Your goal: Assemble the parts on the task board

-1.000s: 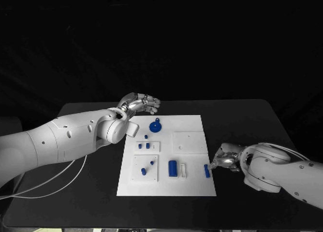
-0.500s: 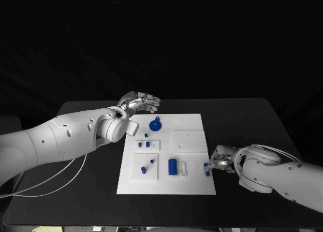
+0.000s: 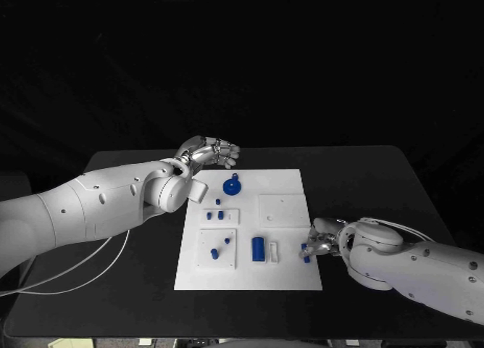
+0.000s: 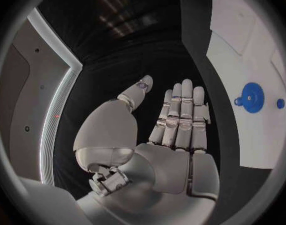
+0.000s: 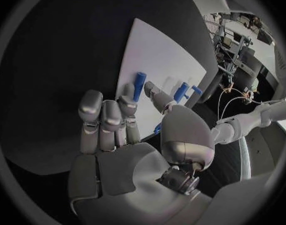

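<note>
White task board (image 3: 284, 272) (flat, rectangular) carries small blue parts (image 3: 259, 249).

The left hand (image 4: 171, 135) is hovering over the black table (image 4: 118, 60) with its fingers (image 4: 180, 110) lying straight and close together, holding nothing (the thumb is standing apart from them). The white board (image 4: 243, 50) is lying just beside the fingertips. A round blue gear (image 4: 250, 97) is sitting on it, with a small blue knob (image 4: 280, 103) near it.

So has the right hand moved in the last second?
Yes. The right hand has shifted left, toward the task board's right edge, reaching the blue peg there.
</note>
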Available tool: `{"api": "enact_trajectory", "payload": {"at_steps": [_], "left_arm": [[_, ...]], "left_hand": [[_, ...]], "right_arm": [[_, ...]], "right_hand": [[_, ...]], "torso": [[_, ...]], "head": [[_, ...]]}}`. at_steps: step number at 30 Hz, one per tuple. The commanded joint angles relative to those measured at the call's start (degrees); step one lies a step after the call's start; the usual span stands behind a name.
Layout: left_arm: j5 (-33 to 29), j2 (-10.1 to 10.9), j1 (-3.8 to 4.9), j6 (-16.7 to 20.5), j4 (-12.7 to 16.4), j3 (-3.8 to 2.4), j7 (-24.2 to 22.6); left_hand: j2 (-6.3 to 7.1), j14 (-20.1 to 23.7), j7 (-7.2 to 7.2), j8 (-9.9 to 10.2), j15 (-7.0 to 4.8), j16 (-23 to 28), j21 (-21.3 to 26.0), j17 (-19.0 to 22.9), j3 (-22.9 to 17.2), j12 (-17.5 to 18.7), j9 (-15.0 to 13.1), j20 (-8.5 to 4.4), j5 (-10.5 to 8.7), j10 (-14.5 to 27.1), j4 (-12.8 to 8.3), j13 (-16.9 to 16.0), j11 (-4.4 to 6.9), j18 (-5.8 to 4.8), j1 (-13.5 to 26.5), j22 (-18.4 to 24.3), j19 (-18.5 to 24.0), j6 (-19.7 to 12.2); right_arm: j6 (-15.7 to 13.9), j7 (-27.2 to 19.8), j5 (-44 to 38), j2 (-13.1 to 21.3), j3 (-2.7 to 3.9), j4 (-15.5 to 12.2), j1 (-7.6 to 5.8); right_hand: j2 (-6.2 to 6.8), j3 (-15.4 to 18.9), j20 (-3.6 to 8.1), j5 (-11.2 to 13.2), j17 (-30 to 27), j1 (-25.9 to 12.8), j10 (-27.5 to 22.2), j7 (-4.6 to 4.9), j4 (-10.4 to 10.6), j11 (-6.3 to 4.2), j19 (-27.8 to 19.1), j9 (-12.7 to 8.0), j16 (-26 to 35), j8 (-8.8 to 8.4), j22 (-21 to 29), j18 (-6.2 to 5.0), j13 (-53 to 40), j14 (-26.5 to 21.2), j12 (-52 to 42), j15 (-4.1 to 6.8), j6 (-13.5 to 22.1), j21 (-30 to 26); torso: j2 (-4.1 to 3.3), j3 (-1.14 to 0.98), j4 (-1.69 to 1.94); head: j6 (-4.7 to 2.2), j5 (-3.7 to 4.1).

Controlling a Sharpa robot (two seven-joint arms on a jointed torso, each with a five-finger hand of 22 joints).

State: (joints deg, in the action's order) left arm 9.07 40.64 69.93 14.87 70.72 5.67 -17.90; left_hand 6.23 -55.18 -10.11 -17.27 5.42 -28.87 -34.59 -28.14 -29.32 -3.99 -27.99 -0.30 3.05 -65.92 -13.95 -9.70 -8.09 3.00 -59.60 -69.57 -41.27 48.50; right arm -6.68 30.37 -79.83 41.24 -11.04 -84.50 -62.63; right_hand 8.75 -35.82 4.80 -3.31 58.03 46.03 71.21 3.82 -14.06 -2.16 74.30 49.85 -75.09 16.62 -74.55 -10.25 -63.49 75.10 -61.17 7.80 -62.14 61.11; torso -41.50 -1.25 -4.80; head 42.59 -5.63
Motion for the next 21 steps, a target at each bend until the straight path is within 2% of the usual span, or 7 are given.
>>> {"api": "enact_trajectory", "payload": {"at_steps": [1,7,12,16,21], "left_arm": [[-0.24,-0.13,0.06,-0.92,0.07,-0.04,-0.26],[-0.24,-0.2,0.06,-1.09,0.06,-0.04,-0.19],[-0.24,-0.17,0.06,-1.15,0.07,-0.04,-0.11],[-0.24,-0.18,0.07,-1.15,0.07,-0.04,-0.09],[-0.2,-0.19,0.07,-1.14,0.13,-0.04,-0.05]], "left_hand": [[-0.09,0.0,0.19,-0.29,0.3,0.2,0.27,-0.08,0.15,-0.12,-0.02,0.32,-0.22,0.47,0.28,0.05,0.02,1.13,0.52,-0.1,-0.2,-0.41],[-0.09,0.0,0.19,-0.29,0.3,0.22,0.29,-0.11,0.15,-0.11,-0.02,0.32,-0.22,0.48,0.3,0.06,0.02,1.13,0.54,-0.11,-0.2,-0.42],[-0.1,0.0,0.19,-0.29,0.3,0.24,0.3,-0.13,0.15,-0.11,-0.02,0.32,-0.22,0.48,0.32,0.06,0.02,1.14,0.56,-0.12,-0.2,-0.43],[-0.11,0.0,0.19,-0.3,0.3,0.25,0.31,-0.15,0.15,-0.11,-0.02,0.32,-0.22,0.48,0.33,0.06,0.02,1.14,0.56,-0.13,-0.21,-0.44],[-0.12,-0.01,0.19,-0.3,0.3,0.26,0.32,-0.18,0.14,-0.12,-0.02,0.31,-0.22,0.48,0.33,0.06,0.02,1.15,0.55,-0.14,-0.21,-0.45]], "right_arm": [[0.66,0.7,-7.91,-0.89,-0.46,0.97,0.83],[2.67,1.0,-11.67,-2.64,-0.54,1.49,1.21],[5.61,1.59,-14.09,-2.99,-0.61,1.13,1.23],[5.87,1.59,-14.16,-2.91,-0.76,0.87,1.23],[4.65,1.39,-9.92,-2.78,-0.77,1.25,1.23]], "right_hand": [[0.93,-1.4,-0.21,0.46,0.22,0.66,0.24,0.11,1.22,-0.35,0.35,-14.92,-0.38,-0.3,0.03,-4.75,0.0,0.13,0.1,0.52,0.22,0.34],[0.99,-2.25,-0.2,0.51,0.21,1.17,0.27,0.07,1.77,-0.34,0.43,-14.82,-0.37,-0.33,0.04,-4.75,-0.03,0.08,0.11,0.54,0.26,0.43],[1.02,-2.52,-0.21,0.51,0.13,1.49,0.24,0.08,1.72,-0.33,0.41,-14.79,-0.33,-0.37,0.03,-4.75,-0.04,0.03,0.13,0.53,0.32,0.46],[1.18,-3.02,-0.26,0.5,-0.11,2.22,0.11,0.14,1.43,-0.27,0.29,-14.75,-0.17,-0.47,0.0,-4.75,-0.06,-0.13,0.19,0.49,0.5,0.5],[-0.45,-4.79,-0.53,0.17,-0.29,4.52,0.0,0.28,0.08,-0.12,-0.06,-14.79,0.1,-0.66,-0.07,-4.75,-0.04,-0.18,0.31,0.3,0.51,0.56]], "torso": [[-0.03,-0.02,0.04],[0.0,-0.01,0.03],[0.0,0.01,0.04],[0.04,0.08,-0.02],[0.03,0.04,0.0]], "head": [[0.14,0.03],[0.17,0.06],[0.19,0.14],[0.32,0.21],[0.33,0.19]]}}
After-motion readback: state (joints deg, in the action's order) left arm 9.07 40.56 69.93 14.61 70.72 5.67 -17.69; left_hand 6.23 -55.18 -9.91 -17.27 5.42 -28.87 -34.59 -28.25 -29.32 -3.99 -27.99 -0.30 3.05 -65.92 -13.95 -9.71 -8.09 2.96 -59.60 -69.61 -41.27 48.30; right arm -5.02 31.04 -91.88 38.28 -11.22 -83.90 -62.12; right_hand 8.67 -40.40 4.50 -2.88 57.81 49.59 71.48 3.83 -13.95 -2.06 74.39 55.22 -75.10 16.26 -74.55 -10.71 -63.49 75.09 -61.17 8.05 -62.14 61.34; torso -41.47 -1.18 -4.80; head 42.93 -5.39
